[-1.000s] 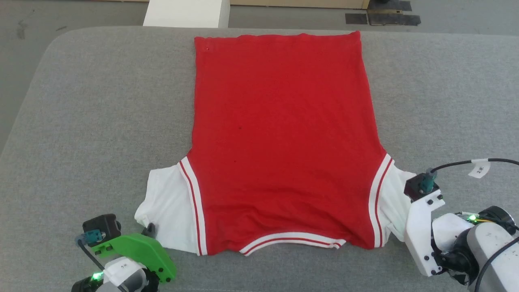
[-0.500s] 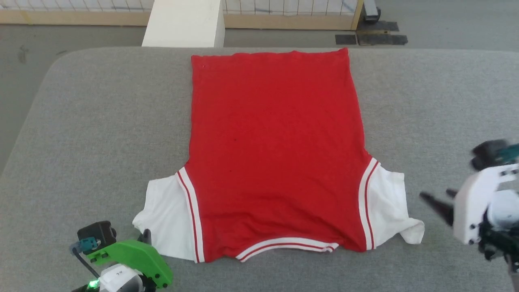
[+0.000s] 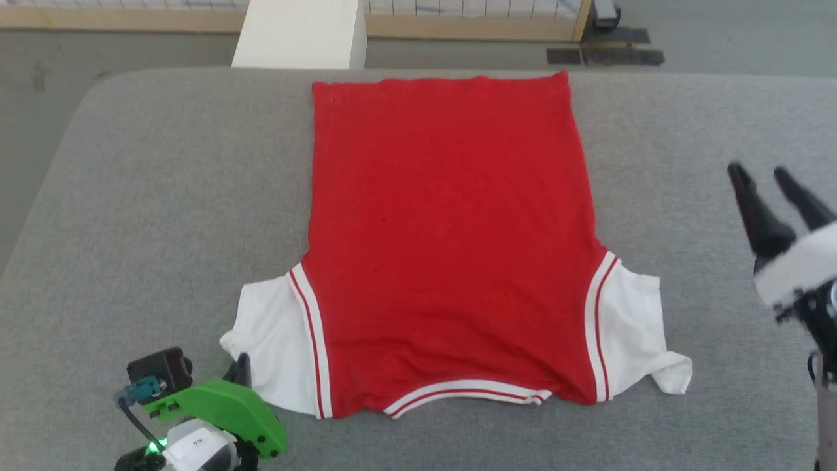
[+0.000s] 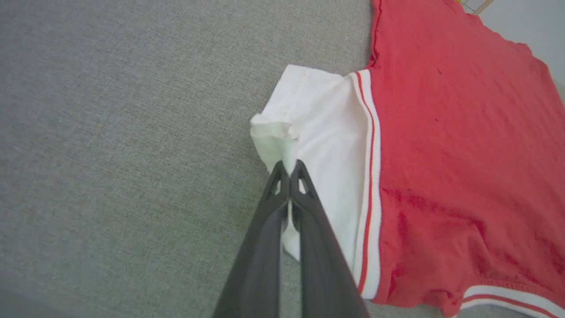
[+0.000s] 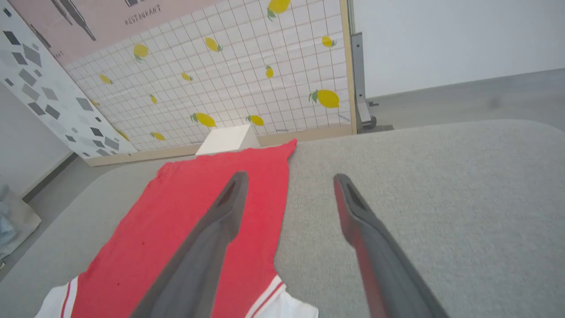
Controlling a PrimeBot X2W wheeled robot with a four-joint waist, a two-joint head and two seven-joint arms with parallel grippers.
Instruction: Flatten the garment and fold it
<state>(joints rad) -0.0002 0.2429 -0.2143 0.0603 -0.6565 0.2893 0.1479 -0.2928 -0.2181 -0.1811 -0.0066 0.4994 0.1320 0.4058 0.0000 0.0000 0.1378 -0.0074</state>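
Left claw (image 4: 289,170): clamped on the bunched corner of the garment's (image 3: 451,229) white left sleeve. Right claw (image 3: 758,171): spread wide, empty, off to the garment's right. The garment lies flat on the grey tabletop (image 3: 163,196), its long axis running away from the robot, sleeves nearest. The right sleeve's curled corner (image 3: 673,379) lies robot-side of the right claw, with nothing between them. A white box (image 3: 297,33) stands beyond the far edge.

The garment (image 3: 451,229): a bright red shirt that I see spread flat, plain side up, on the grey cloth table (image 3: 163,196), with its hem along the far edge and its striped neckline nearest me. 2 white sleeves, each joined by red-and-white striped trim, stick out at the near corners. The left sleeve is puckered at its tip; the right sleeve curls at its lower corner.
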